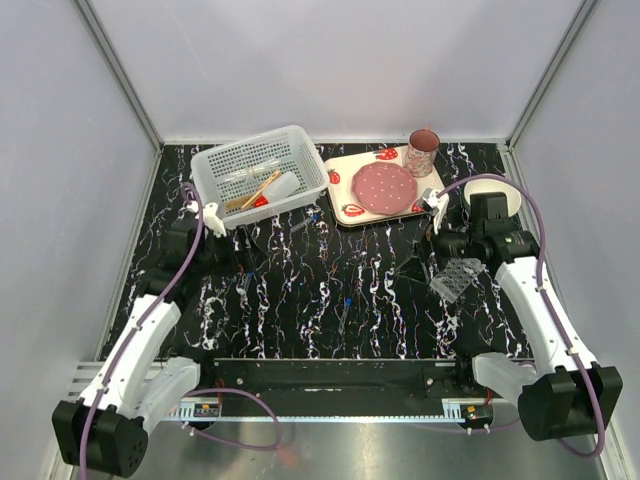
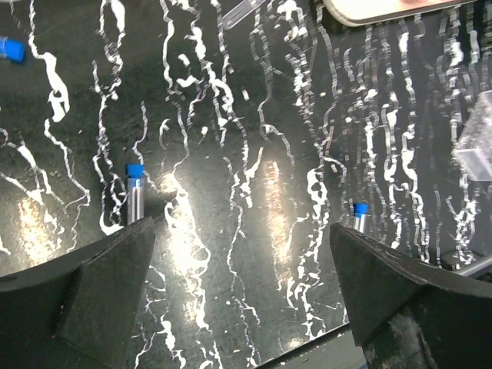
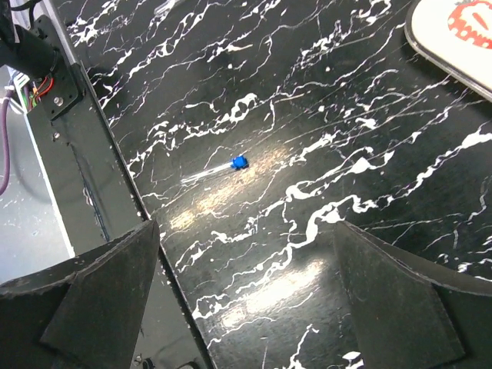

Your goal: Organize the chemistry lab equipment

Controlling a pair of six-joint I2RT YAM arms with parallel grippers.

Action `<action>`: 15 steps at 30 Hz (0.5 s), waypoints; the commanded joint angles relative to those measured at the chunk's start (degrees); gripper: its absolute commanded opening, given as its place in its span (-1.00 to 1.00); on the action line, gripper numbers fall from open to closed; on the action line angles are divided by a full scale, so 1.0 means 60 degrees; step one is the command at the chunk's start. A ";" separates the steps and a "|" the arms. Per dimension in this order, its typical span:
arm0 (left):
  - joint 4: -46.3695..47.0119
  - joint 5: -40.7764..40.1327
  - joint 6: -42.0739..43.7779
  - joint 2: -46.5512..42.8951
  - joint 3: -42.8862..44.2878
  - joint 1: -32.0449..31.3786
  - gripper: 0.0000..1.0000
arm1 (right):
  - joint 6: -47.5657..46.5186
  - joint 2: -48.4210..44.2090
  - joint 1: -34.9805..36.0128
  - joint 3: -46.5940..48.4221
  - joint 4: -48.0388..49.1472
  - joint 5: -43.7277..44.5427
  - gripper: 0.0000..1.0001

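A white basket point(image 1: 260, 172) at the back left holds the red-capped squeeze bottle point(image 1: 272, 192), a wooden-handled tool point(image 1: 258, 190) and clear tubes. The clear grid rack point(image 1: 457, 277) lies on the table beside my right arm and shows at the edge of the left wrist view point(image 2: 480, 142). Tiny blue-capped vials lie loose on the table: two point(image 2: 134, 184) point(image 2: 360, 215) just beyond my left fingertips and one point(image 3: 219, 171) ahead of my right gripper. Both the left gripper point(image 2: 242, 231) point(image 1: 238, 262) and the right gripper point(image 3: 247, 227) point(image 1: 412, 268) are open, hovering low, with nothing between their fingers.
The strawberry-print tray point(image 1: 345, 195) with a pink plate point(image 1: 384, 188) and mug point(image 1: 422, 152) sits at the back centre. A round white bowl point(image 1: 495, 185) lies behind my right wrist. The table's front rail point(image 3: 84, 154) runs close to the right gripper.
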 commanded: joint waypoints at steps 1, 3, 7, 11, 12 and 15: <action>-0.0116 -0.0839 0.0121 0.0886 0.0199 0.0021 0.98 | 0.0317 -0.0737 -0.0022 -0.0514 0.0887 -0.0344 0.99; -0.0028 -0.1015 -0.0010 0.1268 0.0170 0.0021 0.98 | 0.0405 -0.0913 -0.0036 -0.0808 0.1020 -0.0461 1.00; -0.0028 -0.1455 -0.0216 0.2759 0.0213 0.0021 0.98 | 0.0435 -0.0958 -0.0124 -0.1014 0.1152 -0.0315 1.00; -0.0276 -0.1134 0.0017 0.4022 0.0652 0.0021 0.98 | 0.0610 -0.1017 -0.0270 -0.1306 0.1475 -0.0300 0.99; -0.0349 -0.1133 0.0091 0.4242 0.0841 0.0021 0.98 | 0.0654 -0.1046 -0.0300 -0.1350 0.1562 -0.0329 1.00; -0.0701 -0.1557 0.0311 0.4931 0.1121 0.0007 0.98 | 0.0742 -0.1105 -0.0431 -0.1497 0.1709 -0.0373 0.99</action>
